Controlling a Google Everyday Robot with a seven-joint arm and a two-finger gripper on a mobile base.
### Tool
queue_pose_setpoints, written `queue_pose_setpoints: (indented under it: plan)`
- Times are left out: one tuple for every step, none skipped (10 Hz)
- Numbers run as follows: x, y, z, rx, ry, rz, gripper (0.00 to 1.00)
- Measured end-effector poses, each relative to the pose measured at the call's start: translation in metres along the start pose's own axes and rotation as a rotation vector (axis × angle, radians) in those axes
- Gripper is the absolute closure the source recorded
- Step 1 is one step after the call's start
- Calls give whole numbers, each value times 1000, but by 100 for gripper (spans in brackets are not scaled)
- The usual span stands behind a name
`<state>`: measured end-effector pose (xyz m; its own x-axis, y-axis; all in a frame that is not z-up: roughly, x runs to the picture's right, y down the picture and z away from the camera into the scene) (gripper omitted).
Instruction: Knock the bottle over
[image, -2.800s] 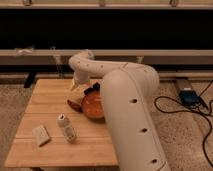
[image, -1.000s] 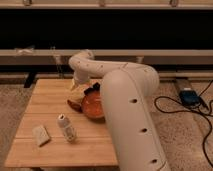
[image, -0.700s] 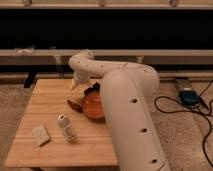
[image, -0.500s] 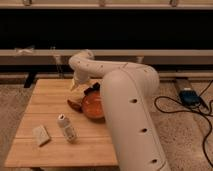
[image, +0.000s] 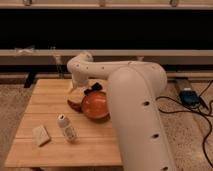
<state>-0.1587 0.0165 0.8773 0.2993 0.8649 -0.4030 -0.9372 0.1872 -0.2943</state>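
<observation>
The bottle (image: 66, 128) is small and whitish with a round white cap and a greyish label. It sits on the wooden table (image: 45, 97) at the front left, cap end toward the back left; I cannot tell whether it is upright or lying. My gripper (image: 92, 89) is the open white end of the white arm, behind and to the left of the orange bowl (image: 95, 105). It is well behind and to the right of the bottle, apart from it.
A small flat beige box (image: 41, 135) lies left of the bottle. A dark reddish-brown object (image: 75, 97) sits against the bowl's left side. My white arm (image: 137, 115) covers the table's right side. A blue device (image: 188, 96) with cables lies on the floor at right.
</observation>
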Motion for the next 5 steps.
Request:
queue_pose_setpoints:
  plan:
    - [14, 8, -9, 0, -8, -14, 20]
    - [29, 17, -20, 4, -19, -31, 20]
    - [50, 30, -36, 9, -36, -57, 20]
    - [61, 37, -45, 12, -49, -70, 20]
    - [77, 45, -66, 15, -79, -90, 20]
